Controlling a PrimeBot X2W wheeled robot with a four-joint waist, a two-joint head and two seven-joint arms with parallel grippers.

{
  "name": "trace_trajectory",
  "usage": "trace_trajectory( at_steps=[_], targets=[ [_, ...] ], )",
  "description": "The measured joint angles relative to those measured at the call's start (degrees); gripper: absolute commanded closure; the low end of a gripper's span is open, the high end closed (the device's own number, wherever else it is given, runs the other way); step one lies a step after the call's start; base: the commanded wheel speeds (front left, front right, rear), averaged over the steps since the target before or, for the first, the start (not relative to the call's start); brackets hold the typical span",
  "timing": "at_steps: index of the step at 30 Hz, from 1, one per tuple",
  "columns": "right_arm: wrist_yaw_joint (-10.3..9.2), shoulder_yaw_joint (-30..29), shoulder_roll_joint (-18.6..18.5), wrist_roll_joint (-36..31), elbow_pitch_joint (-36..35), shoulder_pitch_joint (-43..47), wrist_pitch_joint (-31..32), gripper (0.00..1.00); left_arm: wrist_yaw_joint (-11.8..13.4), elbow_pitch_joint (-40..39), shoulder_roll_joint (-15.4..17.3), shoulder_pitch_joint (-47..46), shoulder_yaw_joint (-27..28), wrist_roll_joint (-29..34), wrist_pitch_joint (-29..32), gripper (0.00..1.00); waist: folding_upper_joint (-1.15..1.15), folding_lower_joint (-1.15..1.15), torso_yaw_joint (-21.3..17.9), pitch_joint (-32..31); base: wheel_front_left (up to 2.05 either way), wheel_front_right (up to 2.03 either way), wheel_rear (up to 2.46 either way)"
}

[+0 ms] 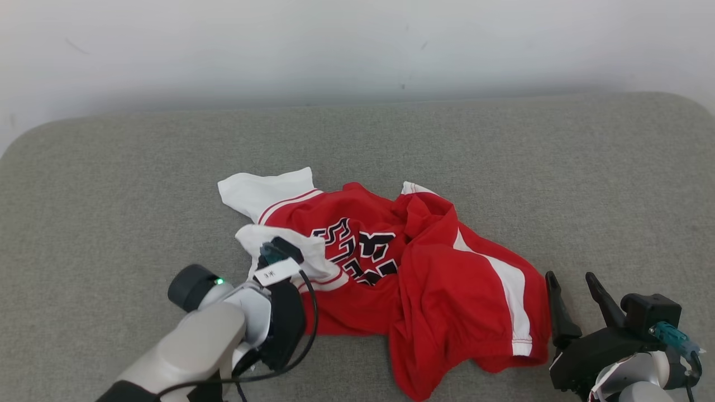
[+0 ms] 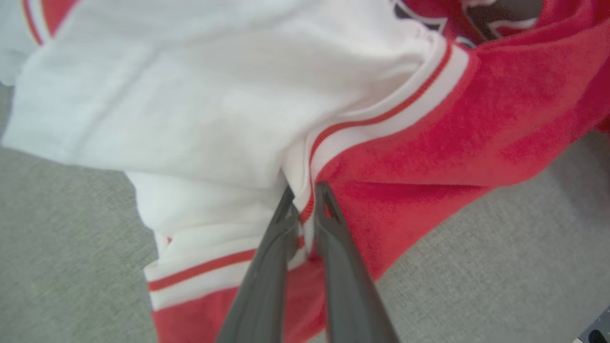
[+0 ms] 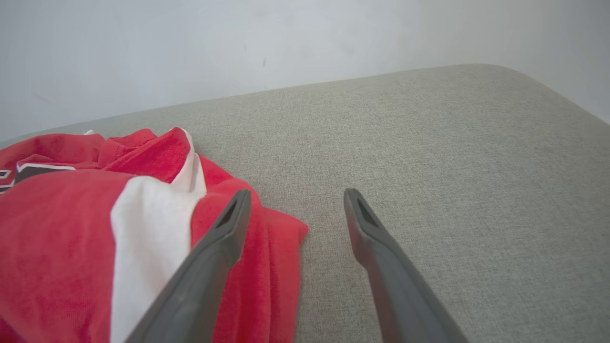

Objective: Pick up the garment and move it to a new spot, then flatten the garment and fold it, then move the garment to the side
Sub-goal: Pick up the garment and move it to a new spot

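The garment (image 1: 424,279) is a red jersey with white sleeves, white side stripes and black lettering. It lies crumpled on the grey padded surface (image 1: 139,178). My left gripper (image 2: 306,190) points down at its near-left part, shut on the red-and-white striped seam where the white sleeve (image 2: 214,95) meets the red body. In the head view the left wrist (image 1: 273,268) covers that spot. My right gripper (image 1: 570,276) is open just right of the garment's right edge. Its left finger (image 3: 224,238) hangs over the red hem (image 3: 281,247), with nothing between the fingers.
The grey surface has rounded far corners and ends at a pale wall (image 1: 357,50). Bare surface extends behind the garment, to its left and to its far right (image 3: 452,166).
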Motion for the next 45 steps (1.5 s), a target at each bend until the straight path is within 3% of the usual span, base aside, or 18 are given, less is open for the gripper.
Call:
trace_trajectory(
  at_steps=[8,15,33,45],
  targets=[
    [0.00,-0.59,-0.03,0.43,0.58,0.27,-0.49,0.00,-0.87,-2.58,2.33,-7.16,4.39,-2.07,-4.93,1.00,0.00,0.00,1.90,-0.94,0.00,0.00,0.00],
    [0.00,-0.04,0.42,0.48,1.01,0.33,-0.76,0.00,-0.91,-4.13,8.37,-14.82,6.62,-1.85,-7.15,1.00,0.00,0.00,3.38,-2.20,0.00,0.00,0.00],
    [0.01,-0.63,-0.27,0.65,0.27,2.61,-1.14,0.00,-1.40,0.35,28.03,-24.92,9.89,0.32,-8.15,1.00,0.00,0.00,5.14,-1.74,0.00,0.00,0.00],
    [0.01,-0.46,-1.74,0.45,-2.43,1.80,-0.33,0.00,-1.44,3.97,34.85,-26.41,7.88,3.71,-7.55,1.00,0.00,0.00,6.56,2.09,0.00,0.00,0.00]
  ],
)
